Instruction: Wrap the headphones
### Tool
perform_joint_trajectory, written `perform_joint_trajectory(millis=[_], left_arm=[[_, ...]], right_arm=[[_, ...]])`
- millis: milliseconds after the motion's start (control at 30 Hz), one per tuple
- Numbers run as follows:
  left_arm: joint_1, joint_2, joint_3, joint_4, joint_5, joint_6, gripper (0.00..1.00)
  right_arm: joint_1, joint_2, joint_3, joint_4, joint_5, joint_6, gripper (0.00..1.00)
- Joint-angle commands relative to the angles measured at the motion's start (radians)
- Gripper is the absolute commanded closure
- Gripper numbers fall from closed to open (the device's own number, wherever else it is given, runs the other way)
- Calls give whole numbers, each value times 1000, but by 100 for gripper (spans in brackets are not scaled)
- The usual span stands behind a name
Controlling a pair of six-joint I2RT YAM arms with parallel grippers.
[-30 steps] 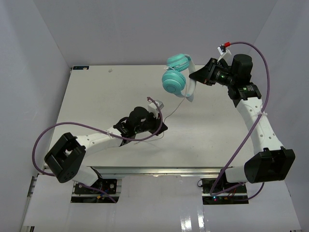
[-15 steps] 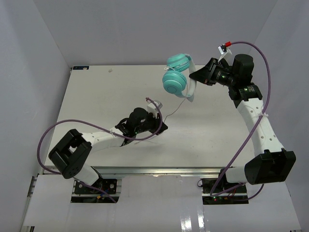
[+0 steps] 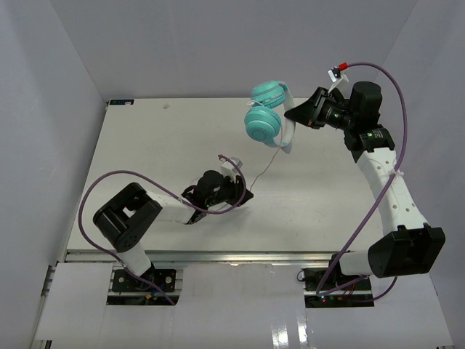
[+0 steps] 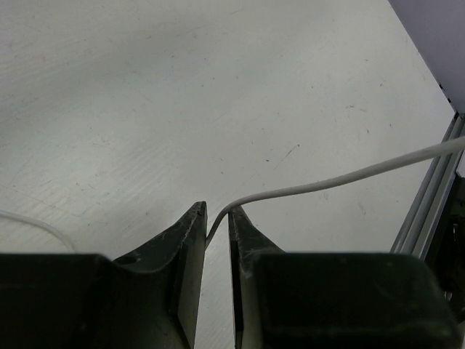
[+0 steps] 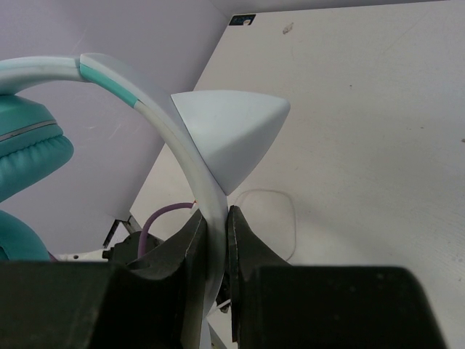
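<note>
The teal headphones point(image 3: 263, 116) hang in the air above the far middle of the table, earcups stacked, pale headband point(image 3: 288, 127) toward the right. My right gripper point(image 3: 296, 115) is shut on the headband point(image 5: 190, 174), which runs up between its fingers in the right wrist view; a teal earcup point(image 5: 29, 149) shows at the left. The thin whitish cord point(image 3: 266, 161) drops from the headphones to my left gripper point(image 3: 245, 193), low over the table. In the left wrist view the left gripper point(image 4: 216, 212) has the cord point(image 4: 327, 179) loosely between its fingertips; the cord trails off right.
White table point(image 3: 145, 153) enclosed by pale walls. The metal front rail point(image 3: 240, 256) runs along the near edge and shows at the right of the left wrist view point(image 4: 429, 196). Purple arm cables point(image 3: 109, 182) loop over both arms.
</note>
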Motion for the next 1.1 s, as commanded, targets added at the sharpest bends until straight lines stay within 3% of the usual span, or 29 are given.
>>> perform_joint_trajectory(millis=[0, 367, 700, 933, 1067], left_arm=[[4, 50, 38, 107, -4, -13, 70], [-3, 194, 71, 223, -11, -58, 70], [-11, 228, 86, 226, -62, -37, 67], [-10, 242, 83, 226, -73, -15, 89], [12, 227, 84, 195, -76, 27, 94]], right_arm=[[-5, -44, 23, 84, -35, 48, 92], [-5, -37, 22, 85, -37, 50, 92], [-5, -37, 16, 89, -40, 51, 92], [-5, -47, 13, 85, -53, 49, 92], [-9, -62, 4, 81, -70, 31, 92]])
